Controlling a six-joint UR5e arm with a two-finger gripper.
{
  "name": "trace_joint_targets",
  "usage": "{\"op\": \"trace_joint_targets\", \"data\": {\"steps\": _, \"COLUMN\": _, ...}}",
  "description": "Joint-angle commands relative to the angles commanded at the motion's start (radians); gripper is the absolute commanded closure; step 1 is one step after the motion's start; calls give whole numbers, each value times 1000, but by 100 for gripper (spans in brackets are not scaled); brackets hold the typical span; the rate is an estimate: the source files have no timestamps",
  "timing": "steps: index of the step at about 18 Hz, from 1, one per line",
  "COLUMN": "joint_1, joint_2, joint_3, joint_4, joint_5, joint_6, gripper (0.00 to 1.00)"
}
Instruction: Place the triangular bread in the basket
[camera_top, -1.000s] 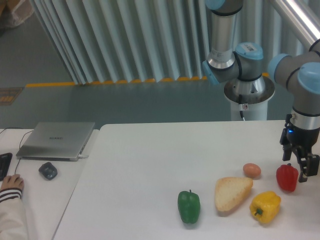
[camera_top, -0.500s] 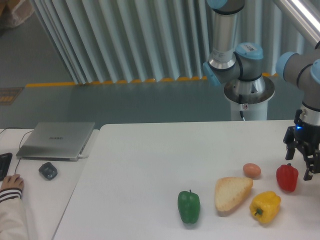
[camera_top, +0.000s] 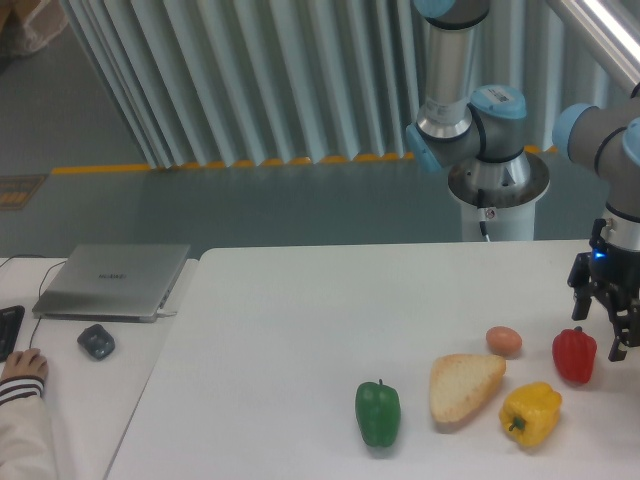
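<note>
Camera view puts your claw at the right edge, fingers spread and holding nothing, hanging just beside the red pepper. The triangular bread lies flat on the tabletop, toward eight o'clock from the claw, between the green pepper and yellow pepper. No basket shows anywhere; the frame cuts off the claw's right side.
</note>
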Motion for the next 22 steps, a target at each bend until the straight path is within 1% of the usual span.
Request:
{"op": "trace_joint_targets", "data": {"steps": 8, "joint_1": 5, "joint_2": -2, "joint_3": 2, "joint_4": 2, "joint_5": 2, "joint_6": 11, "gripper": 0}}
{"op": "trace_joint_targets", "data": {"steps": 10, "joint_1": 9, "joint_2": -2, "joint_3": 2, "joint_4": 2, "joint_5": 2, "joint_6": -8, "gripper": 0}}
{"op": "trace_joint_targets", "data": {"steps": 11, "joint_1": 5, "joint_2": -3, "joint_3": 0, "joint_4": 2, "joint_5": 2, "joint_6": -44, "gripper": 0}}
{"op": "trace_joint_targets", "data": {"steps": 13, "joint_1": -14, "joint_2": -12, "joint_3": 12, "joint_4": 3, "joint_5": 0, "joint_6": -156, "gripper": 0}}
{"op": "trace_joint_targets", "data": {"steps": 14, "joint_1": -43, "joint_2": -30, "joint_3": 44, "joint_4": 5, "joint_5": 2, "joint_6": -225, "gripper": 0}}
{"op": "trace_joint_targets", "data": {"steps": 15, "joint_1": -54, "joint_2": -40, "joint_3": 57, "joint_4": 8, "joint_5": 2, "joint_6": -285, "gripper": 0}}
{"op": "trace_joint_targets", "data": {"steps": 17, "joint_1": -89, "joint_2": -52, "joint_3": 64, "joint_4": 20, "joint_5": -2, "joint_6": -398, "gripper": 0}}
{"op": "trace_joint_targets", "data": {"steps": 18, "joint_1": -112, "joint_2": -67, "joint_3": 70, "joint_4": 31, "joint_5": 5, "joint_6": -408, "gripper": 0}}
{"op": "trace_joint_targets", "data": {"steps": 20, "joint_1": -144, "joint_2": -75, "joint_3": 77, "joint_4": 29, "joint_5": 35, "joint_6": -405, "gripper": 0}}
{"op": "trace_joint_targets", "data": {"steps": 22, "joint_1": -201, "joint_2": -77, "joint_3": 93, "joint_4": 26, "joint_5": 63, "joint_6": -404, "gripper": 0}}
